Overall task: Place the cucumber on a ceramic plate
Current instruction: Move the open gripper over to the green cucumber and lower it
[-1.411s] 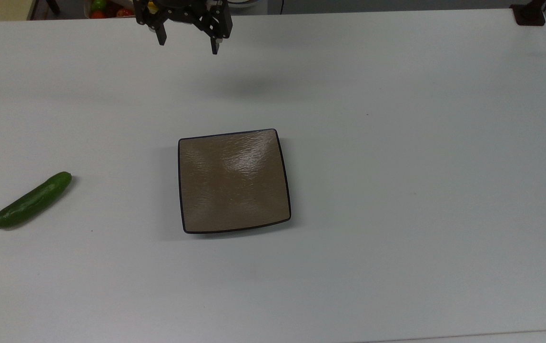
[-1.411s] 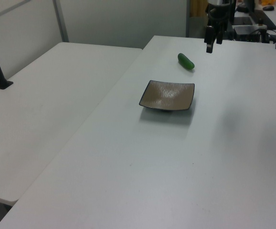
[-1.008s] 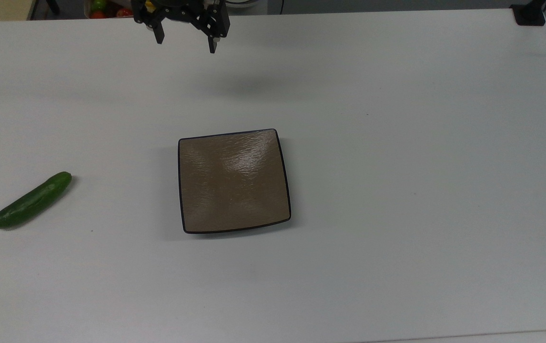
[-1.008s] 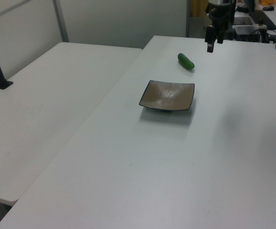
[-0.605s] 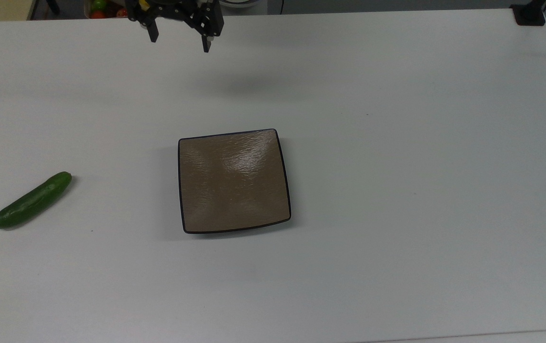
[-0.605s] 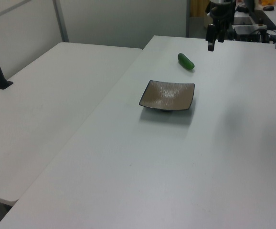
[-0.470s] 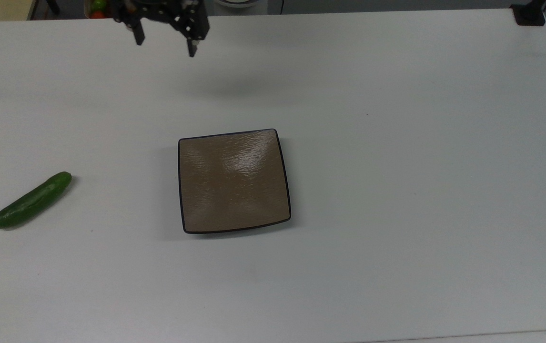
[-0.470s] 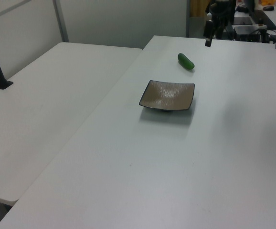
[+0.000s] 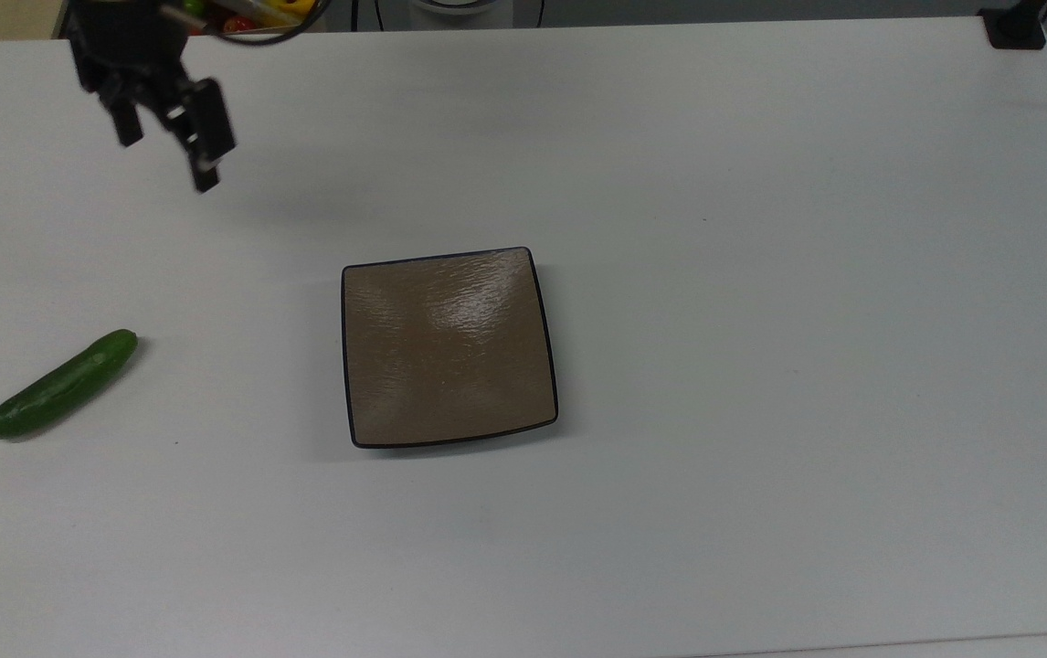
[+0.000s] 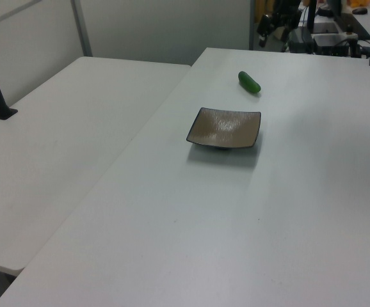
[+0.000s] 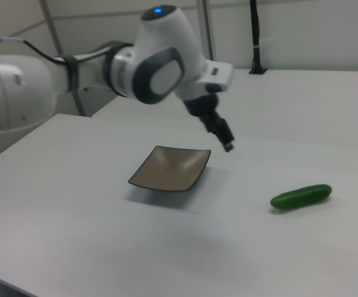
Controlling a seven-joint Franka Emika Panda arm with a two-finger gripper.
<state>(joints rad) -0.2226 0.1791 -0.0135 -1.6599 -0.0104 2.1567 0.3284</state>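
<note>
Since 0.5 s ago I've swung across the far edge toward the top view's left; cuke and plate haven't budged. My gripper point(image 9: 167, 160) hangs in the air w/ fingers point(image 9: 205, 174) spread apart, nothing between them — kept wide, I'd say, so they can straddle the cuke when I drop.

Cuke point(image 9: 61, 384) lies flat on the table point(image 9: 761, 274), well ahead of my fingertips and a bit further to the top view's left, not under them yet. It sits at a slant, so I'd guess my wrist needs turning to close across its short axis, not along it.

Plate point(image 9: 449, 347) sits mid-table, empty, well off to the other side of my fingers from the cuke. No contact w/ anything. Approach only; pick not begun.
</note>
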